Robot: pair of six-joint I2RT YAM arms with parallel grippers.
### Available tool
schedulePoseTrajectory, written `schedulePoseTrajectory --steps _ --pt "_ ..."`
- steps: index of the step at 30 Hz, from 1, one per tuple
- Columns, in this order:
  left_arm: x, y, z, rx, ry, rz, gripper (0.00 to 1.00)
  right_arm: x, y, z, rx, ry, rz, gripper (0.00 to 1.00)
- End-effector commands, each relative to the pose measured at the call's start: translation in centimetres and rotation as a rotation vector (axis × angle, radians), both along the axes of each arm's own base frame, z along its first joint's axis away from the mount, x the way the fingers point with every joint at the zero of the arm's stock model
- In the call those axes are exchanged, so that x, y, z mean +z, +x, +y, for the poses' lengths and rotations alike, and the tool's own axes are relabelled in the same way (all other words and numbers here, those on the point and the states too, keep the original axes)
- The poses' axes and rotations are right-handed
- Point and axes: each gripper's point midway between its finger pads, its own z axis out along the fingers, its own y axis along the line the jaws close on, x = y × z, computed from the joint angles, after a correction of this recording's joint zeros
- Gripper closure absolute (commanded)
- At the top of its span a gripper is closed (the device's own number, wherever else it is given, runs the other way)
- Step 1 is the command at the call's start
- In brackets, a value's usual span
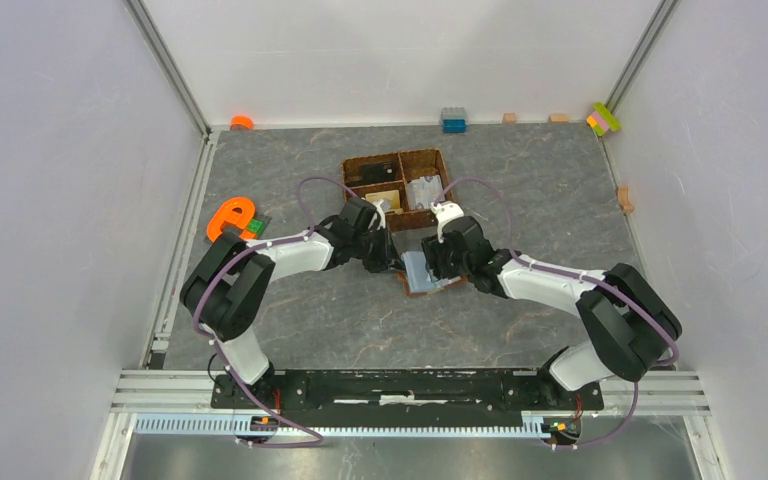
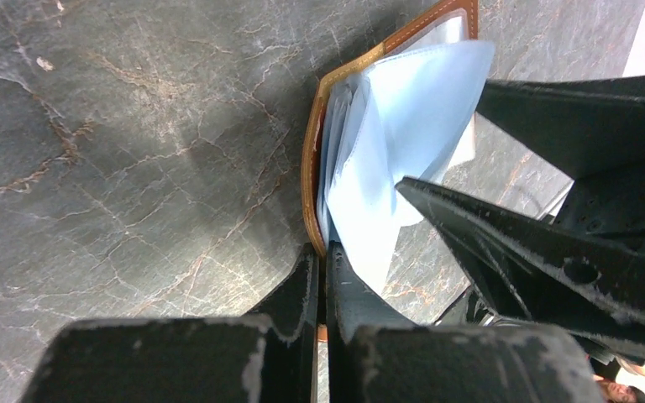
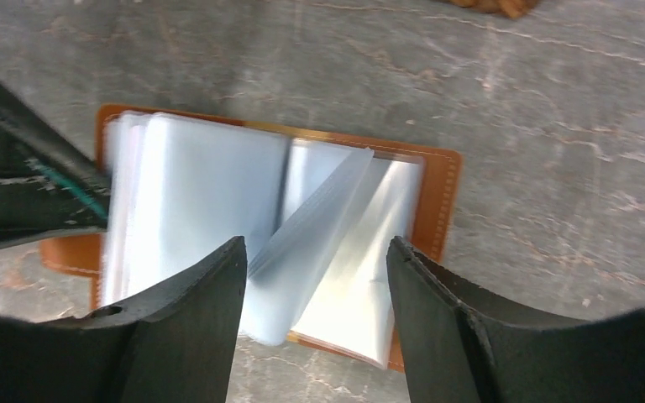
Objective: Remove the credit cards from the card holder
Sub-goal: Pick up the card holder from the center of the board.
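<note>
On grey marbled tabletop point(image 1: 300, 320), brown leather card holder point(image 3: 441, 193) is clamped by left gripper point(image 2: 323, 260), its limp, slippery pale-blue sleeves point(image 3: 201, 185), likely best pinched edgewise, straddled by spread right gripper point(image 3: 315, 248).

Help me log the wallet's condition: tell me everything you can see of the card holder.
The card holder is a small tan-brown leather-look bifold with a stitched border, lying open and flat on the grey marbled table. Pale blue translucent sleeves fan from its spine; one stands half-turned. No card shows clearly in them. The left claw is shut on one cover edge; the open right claw straddles the sleeves from above, contact unclear.
</note>
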Motion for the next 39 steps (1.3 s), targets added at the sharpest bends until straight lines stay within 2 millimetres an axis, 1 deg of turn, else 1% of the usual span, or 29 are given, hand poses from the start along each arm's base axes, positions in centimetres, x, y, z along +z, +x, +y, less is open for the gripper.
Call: schedulePoseTrajectory --steps 1,5,8,10,11,12,14,17,19,21,22,26,35,39 --pt "2.4 0.3 -0.6 -0.043 -0.043 -0.067 0.97 1.8 1.6 -2.1 -0.105 -0.063 -0.089 0.33" --pt "2.4 0.3 -0.6 -0.044 -0.040 -0.068 0.97 2.2 1.6 -3.4 -0.156 -0.092 -0.107 0.31" --pt "2.4 0.3 -0.6 -0.044 -0.040 -0.067 0.97 3.5 1.6 -3.9 -0.179 -0.068 -0.149 0.31" --pt "2.4 0.3 -0.6 -0.045 -0.039 -0.067 0.97 4.8 1.6 -3.8 -0.174 -0.016 -0.201 0.31" --pt "2.4 0.3 -0.6 -0.047 -0.039 -0.067 0.97 5.7 1.5 -3.4 -0.148 0.021 -0.230 0.31" --pt "2.4 0.3 -0.6 -0.047 -0.040 -0.066 0.97 6.1 1.1 -3.0 -0.109 0.050 -0.249 0.30" --pt "2.4 0.2 -0.6 -0.048 -0.041 -0.066 0.97 7.4 0.3 -1.7 -0.021 0.135 -0.301 0.30" --pt "2.4 0.2 -0.6 -0.049 -0.044 -0.064 0.97 7.8 -1.0 0.6 0.118 0.215 -0.299 0.30" --pt "2.5 0.2 -0.6 -0.049 -0.044 -0.066 0.97 7.3 -1.3 1.8 0.176 0.224 -0.255 0.30" --pt "2.4 0.2 -0.6 -0.049 -0.043 -0.062 0.97 6.4 -1.5 2.6 0.208 0.213 -0.204 0.29" --pt "2.4 0.2 -0.6 -0.049 -0.043 -0.063 0.97 5.7 -1.6 2.9 0.223 0.208 -0.177 0.29" --pt "2.3 0.2 -0.7 -0.052 -0.045 -0.060 0.97 4.5 -1.9 3.8 0.262 0.202 -0.125 0.30" --pt "2.3 0.1 -0.8 -0.056 -0.048 -0.052 0.98 2.5 -2.2 4.6 0.299 0.138 -0.050 0.32" --pt "2.3 0.1 -0.8 -0.056 -0.048 -0.054 0.98 1.2 -1.6 3.8 0.257 0.051 -0.013 0.35"
